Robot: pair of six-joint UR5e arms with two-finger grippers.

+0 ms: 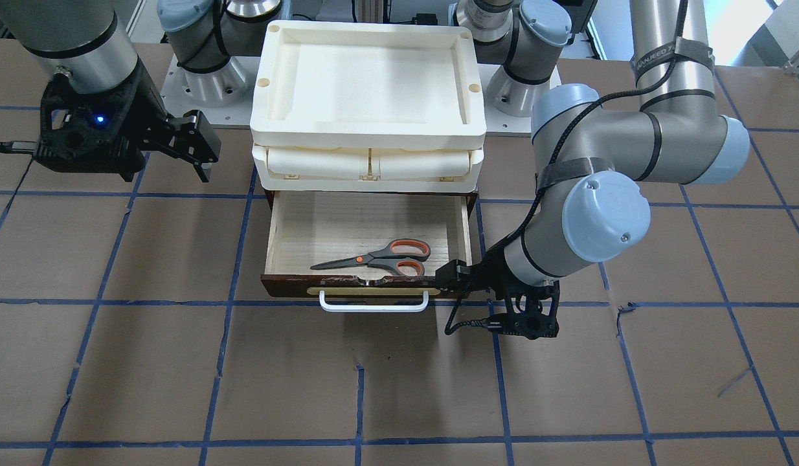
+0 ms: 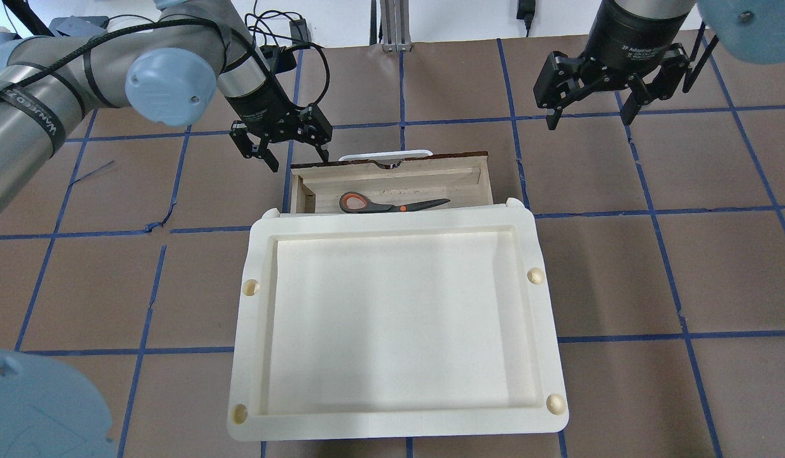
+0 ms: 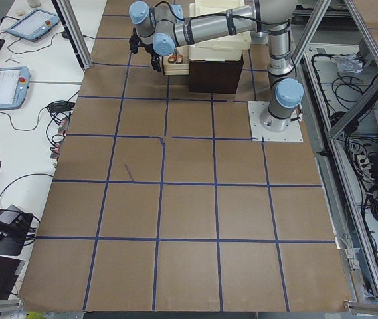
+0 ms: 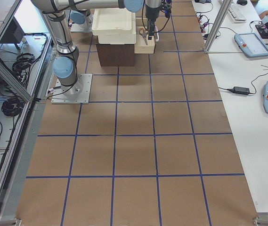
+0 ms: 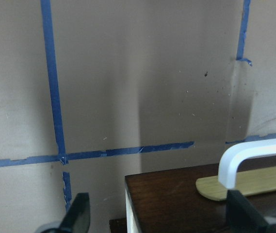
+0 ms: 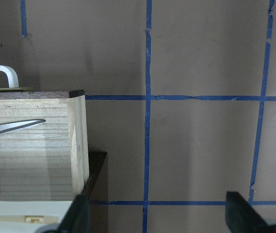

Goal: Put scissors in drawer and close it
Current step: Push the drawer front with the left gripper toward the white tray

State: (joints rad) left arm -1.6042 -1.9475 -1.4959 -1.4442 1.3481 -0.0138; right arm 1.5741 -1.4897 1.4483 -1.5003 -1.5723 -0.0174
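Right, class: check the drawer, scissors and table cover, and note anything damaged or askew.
The brown table cover has loose, crumpled tape at a crossing on the robot's left of the drawer. The front's top edge looks chipped mid-span. The scissors lie flat inside, slightly slanted.

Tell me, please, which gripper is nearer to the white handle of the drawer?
The left. The left gripper hangs at the front corner of the drawer, just beside one end of the handle. The right gripper hangs past the drawer's opposite side, clearly apart from it.
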